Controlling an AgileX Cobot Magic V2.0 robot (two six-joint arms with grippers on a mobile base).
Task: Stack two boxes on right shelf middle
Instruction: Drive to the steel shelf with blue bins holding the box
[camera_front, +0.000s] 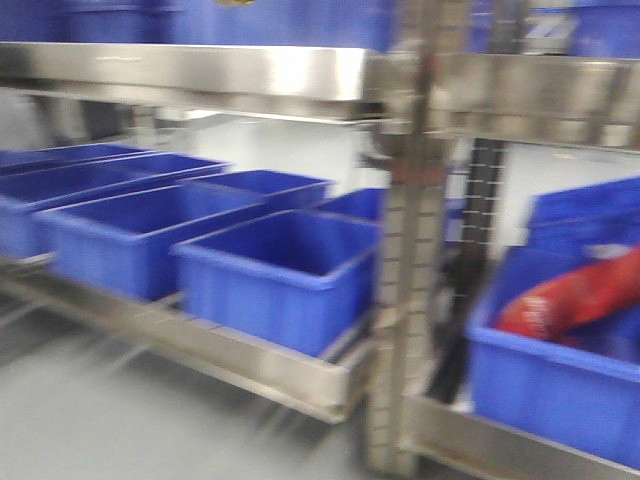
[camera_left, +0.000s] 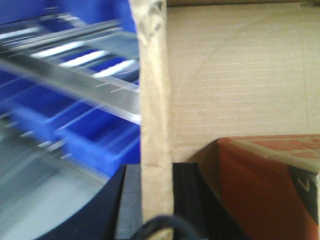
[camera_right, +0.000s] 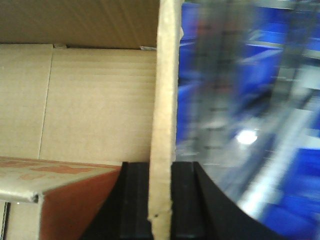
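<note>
A plain brown cardboard box fills both wrist views, open at the top; its inner wall is creased. My left gripper is shut on the upright edge of one side wall. My right gripper is shut on the opposite side wall, with the box's inside to its left. A carton with red printing lies inside the box and also shows in the right wrist view. The right shelf shows as a shiny steel board at the upper right of the blurred front view.
Several blue plastic bins stand in a row on the lower left shelf board. Another blue bin at the lower right holds something red. A grey punched upright divides the two shelf sections. Grey floor lies below.
</note>
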